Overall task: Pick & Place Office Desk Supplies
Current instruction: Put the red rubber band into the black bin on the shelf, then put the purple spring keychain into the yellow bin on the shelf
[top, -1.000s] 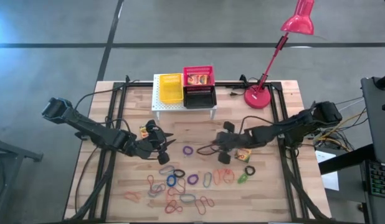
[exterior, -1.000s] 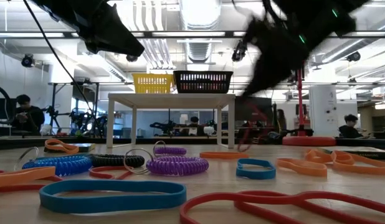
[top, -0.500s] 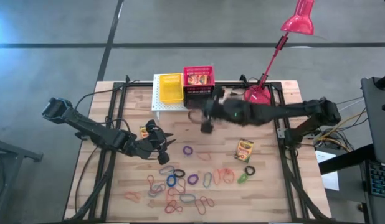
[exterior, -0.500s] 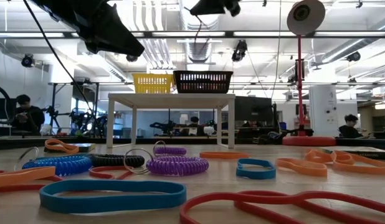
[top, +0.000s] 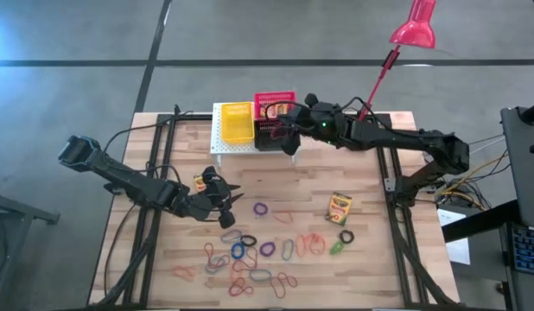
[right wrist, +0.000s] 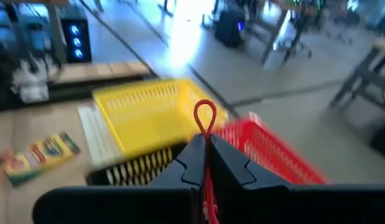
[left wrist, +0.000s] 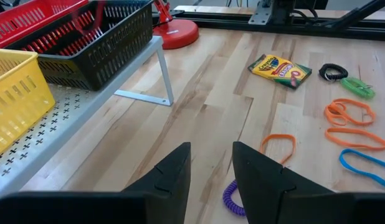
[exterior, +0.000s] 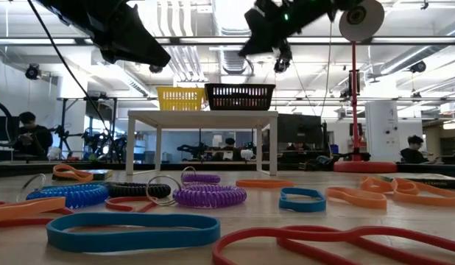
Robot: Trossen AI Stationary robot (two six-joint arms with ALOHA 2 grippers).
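Above the black basket (top: 276, 136) and just short of the red basket (top: 275, 105) the right gripper (top: 290, 131) was held—pinched on a red elastic loop (right wrist: 205, 116), baskets directly beneath—while the left gripper (top: 231, 204), part-open and empty, was kept well apart.

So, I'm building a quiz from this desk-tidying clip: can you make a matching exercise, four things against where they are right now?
Things:
1. red elastic loop
2. crayon box
3. purple coiled loop
4. yellow basket

Places:
A. on the white shelf, beside the black basket
B. flat on the table, right of the loop pile
C. pinched in the shut right gripper above the baskets
D. on the table just ahead of the left gripper

Pairs: 1-C, 2-B, 3-D, 4-A
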